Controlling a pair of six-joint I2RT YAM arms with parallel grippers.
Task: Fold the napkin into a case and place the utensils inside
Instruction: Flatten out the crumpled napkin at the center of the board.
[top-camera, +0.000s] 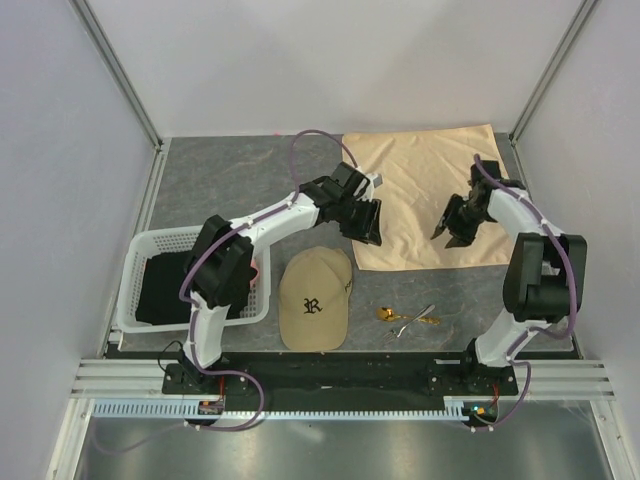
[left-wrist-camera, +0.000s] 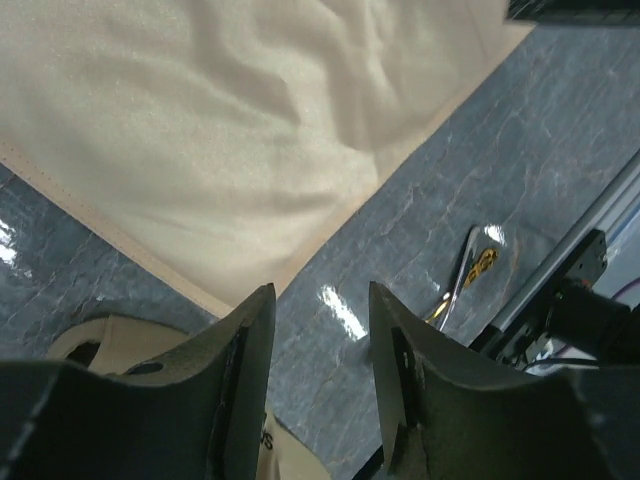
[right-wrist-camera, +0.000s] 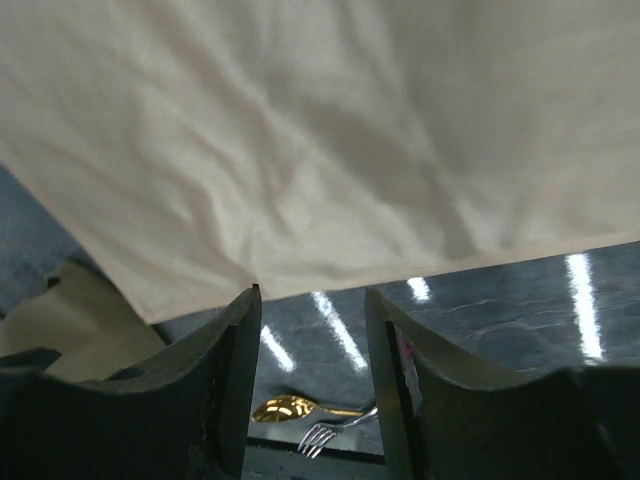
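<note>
Napkin (top-camera: 425, 195) spread flat at far right of tabletop (top-camera: 230, 180), lightly wrinkled. Left hand (top-camera: 362, 228) at napkin's left edge, near its near-left corner; fingers moderately apart, nothing between. Right hand (top-camera: 452, 232) over napkin's near part, just inside near edge; fingers likewise apart, empty. Contact with cloth: none. Utensils (top-camera: 405, 318) on bare tabletop nearer than napkin, apart from both hands, just right of tan cap (top-camera: 315, 298).
</note>
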